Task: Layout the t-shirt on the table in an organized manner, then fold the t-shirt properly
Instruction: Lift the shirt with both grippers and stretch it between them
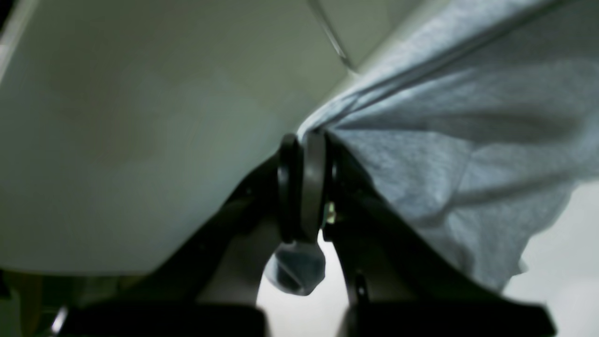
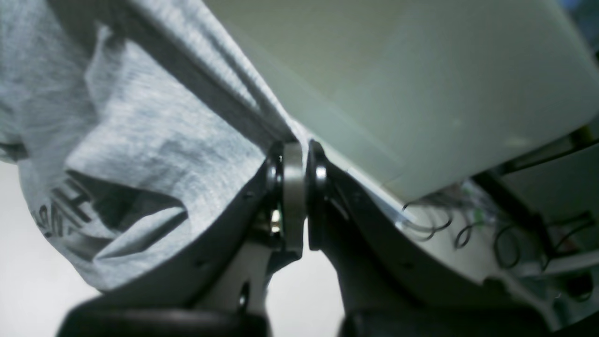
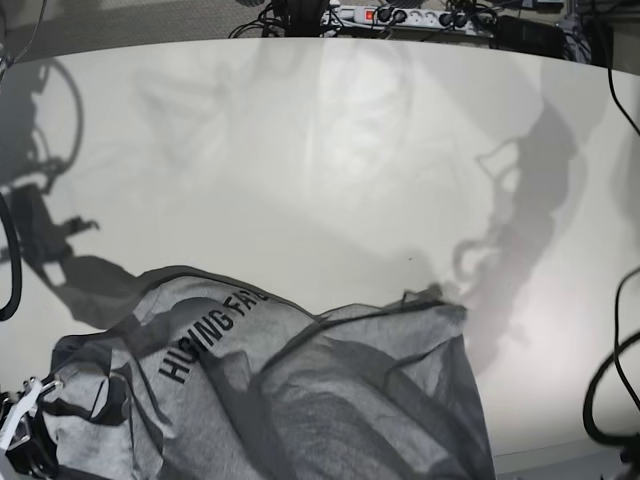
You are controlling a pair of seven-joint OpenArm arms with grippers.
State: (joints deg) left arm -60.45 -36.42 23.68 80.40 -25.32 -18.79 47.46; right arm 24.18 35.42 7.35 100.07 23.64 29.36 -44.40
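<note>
While the shirt (image 3: 300, 400) hangs bunched over the lower part of the table (image 3: 330, 150) in the base view, the left gripper (image 1: 306, 140) and right gripper (image 2: 299, 150) each sit at mid-frame, clenched on a stretched hem.

- The left gripper (image 1: 306, 187) has matte black fingers that widen toward a black base, each ending in a narrow, straight-sided pad (image 1: 312, 187).
- The right gripper (image 2: 299, 196) has the same black build, with one pale grey pad face (image 2: 293, 196) and a small screw head on the dark rim.
</note>
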